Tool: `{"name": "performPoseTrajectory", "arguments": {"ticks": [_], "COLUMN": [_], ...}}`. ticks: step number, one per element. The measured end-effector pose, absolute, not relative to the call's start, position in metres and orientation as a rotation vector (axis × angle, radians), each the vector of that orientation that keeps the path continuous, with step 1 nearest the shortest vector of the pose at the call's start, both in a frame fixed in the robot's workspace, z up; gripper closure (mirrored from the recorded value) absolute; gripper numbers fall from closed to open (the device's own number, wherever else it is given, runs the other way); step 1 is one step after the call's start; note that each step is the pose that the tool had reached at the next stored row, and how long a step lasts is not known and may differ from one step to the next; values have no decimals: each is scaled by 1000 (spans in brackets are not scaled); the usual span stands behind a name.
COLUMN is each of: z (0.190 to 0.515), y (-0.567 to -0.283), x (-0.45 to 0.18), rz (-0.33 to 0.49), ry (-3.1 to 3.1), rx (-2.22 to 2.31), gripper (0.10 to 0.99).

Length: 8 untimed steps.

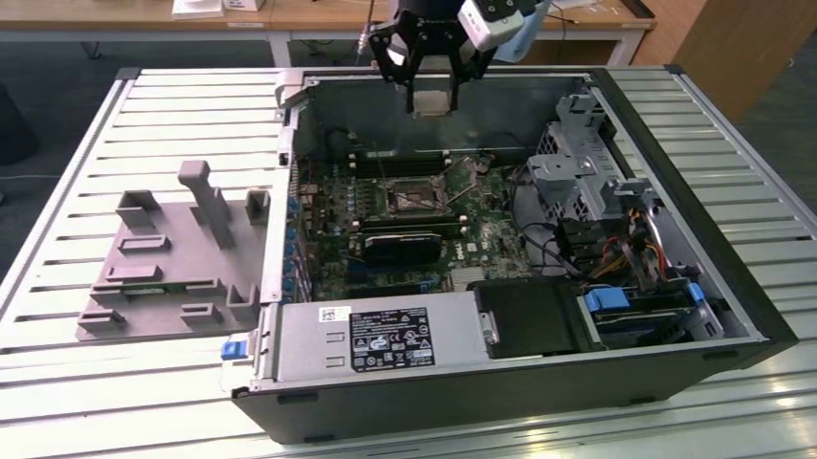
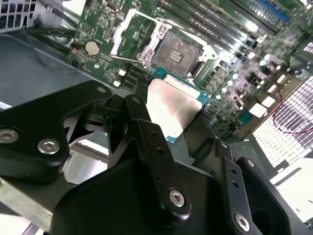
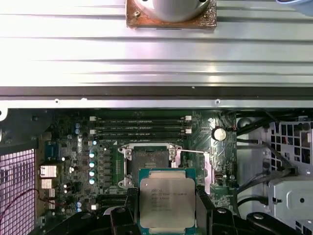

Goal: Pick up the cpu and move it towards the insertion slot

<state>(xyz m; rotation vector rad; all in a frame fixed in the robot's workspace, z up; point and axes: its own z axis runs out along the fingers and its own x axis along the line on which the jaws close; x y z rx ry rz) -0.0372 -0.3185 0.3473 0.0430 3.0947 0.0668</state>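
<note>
My gripper (image 1: 431, 96) hangs above the motherboard of the open computer case and is shut on the cpu (image 1: 431, 102), a flat square chip with a silver top. In both wrist views the black fingers (image 3: 130, 197) clamp the cpu (image 3: 167, 201) by two opposite edges. The insertion slot (image 1: 411, 194) is a dark square socket in a silver frame on the green motherboard, below and in front of the held chip. The first wrist view shows the insertion slot (image 3: 148, 160) just beyond the cpu's edge. In the second wrist view the cpu (image 2: 173, 105) sits short of the insertion slot (image 2: 177, 51), between the gripper (image 2: 172, 100) fingers.
The case (image 1: 294, 172) lies open on a slatted metal table (image 1: 115, 382). Long memory slots (image 3: 142, 126) run beside the socket. A black card (image 1: 402, 249), a power supply (image 1: 370, 339) and a drive cage (image 1: 587, 182) crowd the case. A grey fixture (image 1: 172, 258) stands on the exterior view's left.
</note>
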Motion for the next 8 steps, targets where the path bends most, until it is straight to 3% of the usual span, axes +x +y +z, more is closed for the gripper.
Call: {"name": "performPoseTrajectory", "arguments": {"ticks": [8], "z": [347], "y": [-316], "x": [-37], "rz": [67], "ry": [3095], "rx": [43], "gripper": [545]}}
